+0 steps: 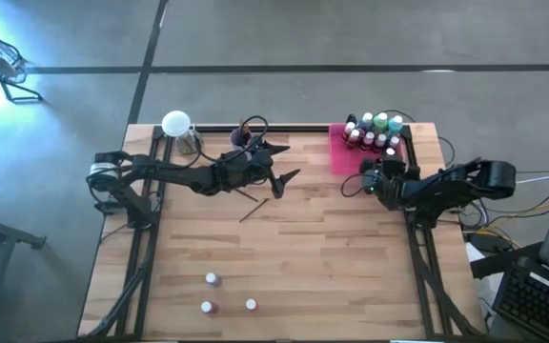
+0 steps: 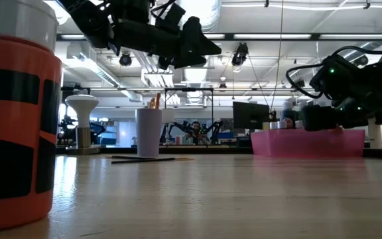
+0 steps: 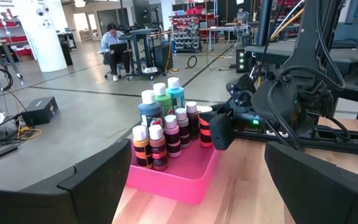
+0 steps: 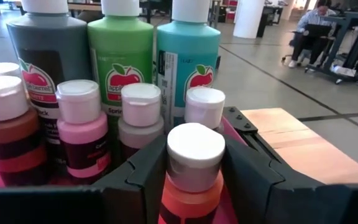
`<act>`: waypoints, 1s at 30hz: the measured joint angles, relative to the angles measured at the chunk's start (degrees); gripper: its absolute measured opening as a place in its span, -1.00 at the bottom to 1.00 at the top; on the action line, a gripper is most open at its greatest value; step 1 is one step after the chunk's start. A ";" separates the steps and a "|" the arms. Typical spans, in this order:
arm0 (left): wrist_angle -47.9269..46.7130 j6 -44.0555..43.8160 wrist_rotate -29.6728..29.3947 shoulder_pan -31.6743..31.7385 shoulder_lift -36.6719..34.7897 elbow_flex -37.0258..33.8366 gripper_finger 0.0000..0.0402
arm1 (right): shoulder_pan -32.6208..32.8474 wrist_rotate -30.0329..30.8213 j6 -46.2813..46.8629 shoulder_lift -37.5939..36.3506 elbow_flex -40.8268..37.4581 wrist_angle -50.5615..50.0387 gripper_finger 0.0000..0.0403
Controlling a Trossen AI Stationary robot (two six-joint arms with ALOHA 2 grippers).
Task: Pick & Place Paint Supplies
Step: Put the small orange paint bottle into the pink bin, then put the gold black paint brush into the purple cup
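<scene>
A pink tray (image 1: 337, 157) at the table's far right holds several white-capped paint bottles (image 4: 120, 62), tall ones behind and small ones in front. At the tray's near edge my right gripper (image 1: 370, 175) is part open around a small orange bottle (image 4: 194, 165). My left gripper (image 1: 284, 164) hangs open above the table's middle, level and pointing at the tray, with nothing between its fingers. Under it a thin brush (image 1: 255, 205) lies flat on the wood. A lilac cup (image 1: 243, 138) with brushes stands behind it. Three small bottles (image 1: 213, 279) stand near the front edge. My right gripper straddles the orange bottle's body (image 4: 191, 190) just under its white cap, one finger on each side. The fingers come nearly level from the tray's near side. The bottle stands upright at the near end of the tray (image 3: 179, 180); its base is hidden, so whether it rests there does not show.
A white round-headed stand (image 1: 175, 124) sits at the far left by the cup. One of the three front bottles (image 2: 12, 126) looms large in the low view. Bare wood lies between the front bottles and the arms. A person sits at a desk in the room beyond.
</scene>
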 joint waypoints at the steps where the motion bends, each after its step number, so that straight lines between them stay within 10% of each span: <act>1: 0.00 0.00 0.00 0.00 0.00 -0.01 0.86 | 0.02 0.07 0.07 0.26 0.02 0.19 -0.29; 30: -0.02 0.01 0.03 0.07 0.00 -0.01 0.86 | 0.02 -1.46 -7.67 -4.56 0.02 -0.14 0.20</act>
